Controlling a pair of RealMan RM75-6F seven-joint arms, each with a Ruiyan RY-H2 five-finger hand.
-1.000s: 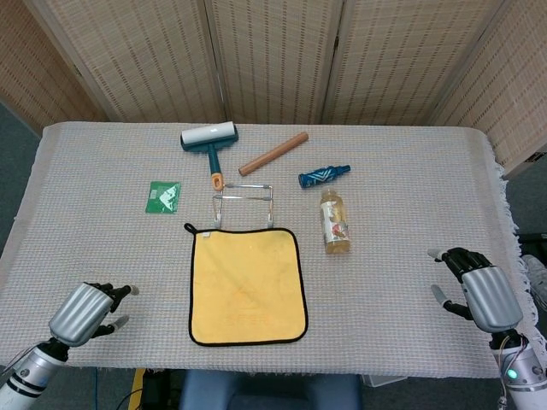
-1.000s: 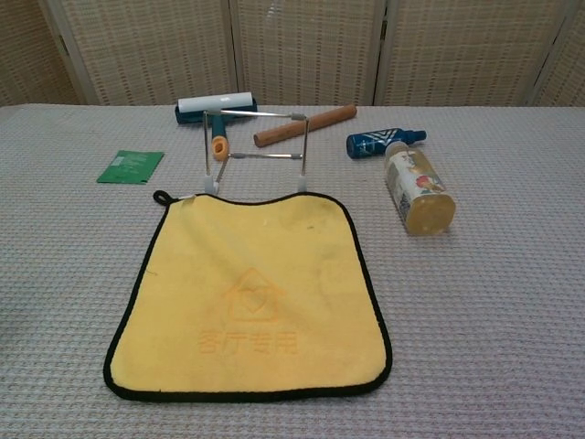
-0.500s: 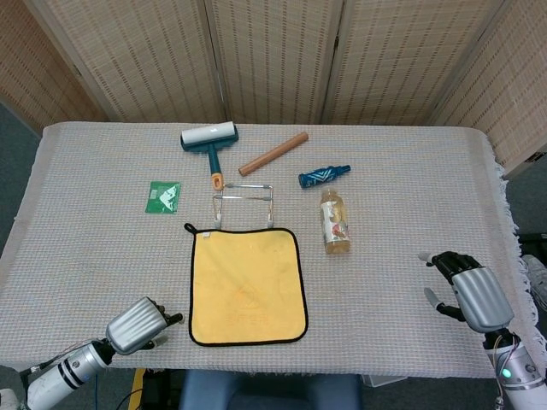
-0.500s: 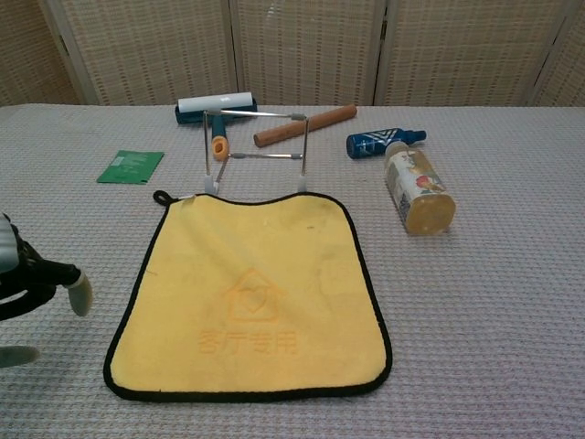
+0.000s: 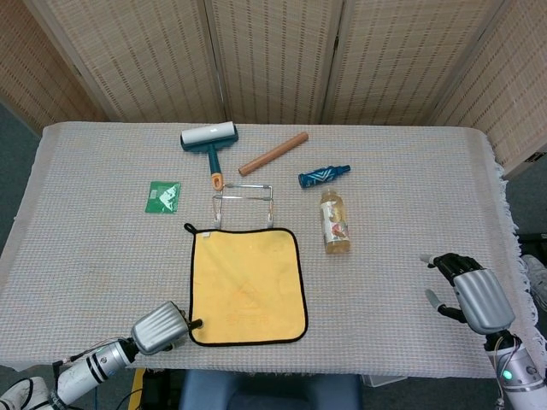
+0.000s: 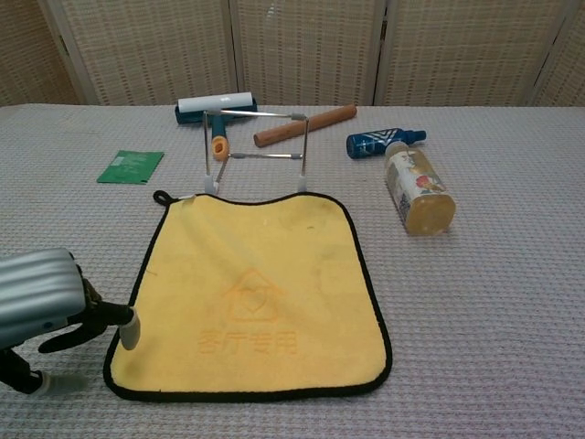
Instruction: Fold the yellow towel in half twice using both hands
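Yellow terry cloth with a black hem, the towel (image 5: 248, 286) lies flat and unfolded on the woven grey worktop (image 5: 102, 248), squared to the near edge with its hanging loop at the far left corner, so neither fold has begun. The left hand (image 5: 161, 327) sits low just beside the towel's near left corner, its fingers (image 6: 128, 327) reaching toward the hem with nothing between them; in the chest view one fingertip looks to be at the very edge (whether it touches the cloth I cannot tell). That placement suits pinching the corner to lift it. The right hand (image 5: 475, 291) rests well apart near the worktop's right edge, fingers loosely spread and empty, so it seems to wait its turn for the opposite corner. Just behind the towel stands a wire rack (image 5: 244, 205), with a bottle (image 5: 335, 223) lying to its right; folding away from the robot could brush the rack.
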